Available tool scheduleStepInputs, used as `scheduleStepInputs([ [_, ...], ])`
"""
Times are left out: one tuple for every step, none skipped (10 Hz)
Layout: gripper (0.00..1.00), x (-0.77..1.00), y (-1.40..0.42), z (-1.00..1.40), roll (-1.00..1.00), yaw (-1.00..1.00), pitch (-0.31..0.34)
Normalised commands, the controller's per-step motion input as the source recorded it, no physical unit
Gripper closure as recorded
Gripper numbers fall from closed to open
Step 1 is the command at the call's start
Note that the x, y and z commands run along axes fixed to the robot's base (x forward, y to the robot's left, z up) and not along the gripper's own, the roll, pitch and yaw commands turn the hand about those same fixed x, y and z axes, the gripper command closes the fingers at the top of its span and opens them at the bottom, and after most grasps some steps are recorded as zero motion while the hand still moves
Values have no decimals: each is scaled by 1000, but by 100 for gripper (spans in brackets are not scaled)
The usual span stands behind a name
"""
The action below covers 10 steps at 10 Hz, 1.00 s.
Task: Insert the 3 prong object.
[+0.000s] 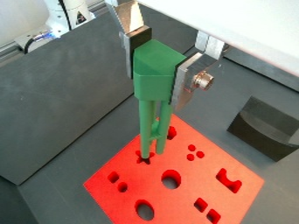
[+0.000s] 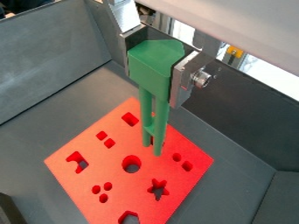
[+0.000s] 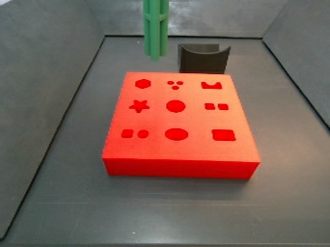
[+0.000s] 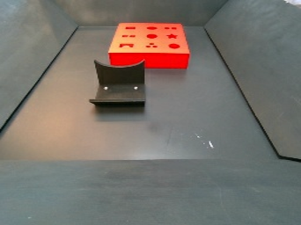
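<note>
Claw (image 1: 156, 70) pinching the bar (image 1: 155, 105), hanging above the red block (image 3: 180, 135); pickup done, lining up and inserting left

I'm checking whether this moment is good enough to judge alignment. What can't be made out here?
- The gripper: out of frame in both side views; its fingers show only in both wrist views, shut on the 3 prong object.
- The 3 prong object's top: cut off by the frame edge in a side view.
- The dark curved block: its base is hidden behind the red block.
</note>
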Motion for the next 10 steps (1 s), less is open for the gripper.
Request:
scheduleStepInputs([
  [100,0,583,-77,0,114,0],
  [100,0,880,-197,6,160,0],
  [100,0,900,-203,0,131,0],
  [100,43,694,-254,21,71,-59],
  [100,203,477,-357,106,26,-87],
  [100,377,294,-329,187,0,-77],
  [100,414,183,-371,221,0,-93],
  [100,280,71,-317,233,0,-139],
  [100,263,51,-294,210,0,-100],
  [100,74,0,-203,97,0,-66],
])
